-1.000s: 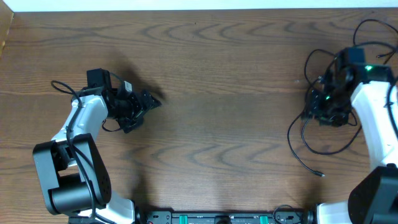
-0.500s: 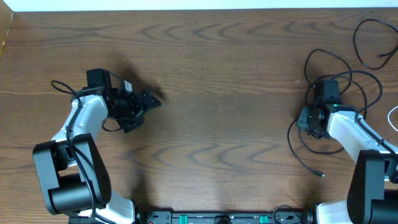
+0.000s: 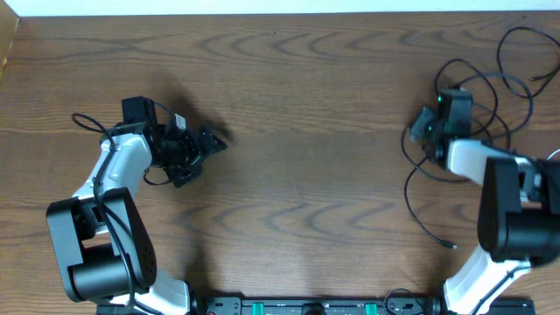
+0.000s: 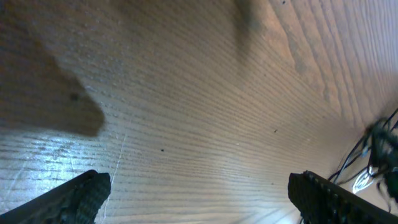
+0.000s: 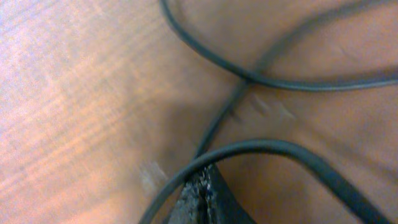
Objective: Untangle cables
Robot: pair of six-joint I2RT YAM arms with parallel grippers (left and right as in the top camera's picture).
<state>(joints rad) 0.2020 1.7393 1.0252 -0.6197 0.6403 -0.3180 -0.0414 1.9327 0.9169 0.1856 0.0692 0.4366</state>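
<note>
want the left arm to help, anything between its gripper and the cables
Nothing visible does: only bare table lies between the open left gripper and the cables at the far right, where the right gripper sits.

Two robot arms in play, left arm point(image 3: 112, 171) and right arm point(image 3: 506, 188), over one wooden table point(image 3: 315, 131). Far right, one tangled bunch of black cables point(image 3: 479, 86), and the strands can't be counted.

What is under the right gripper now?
Black cables looping over the wooden table; one loop crosses the tips of the shut right gripper. Whether that loop is pinched is hidden.
</note>
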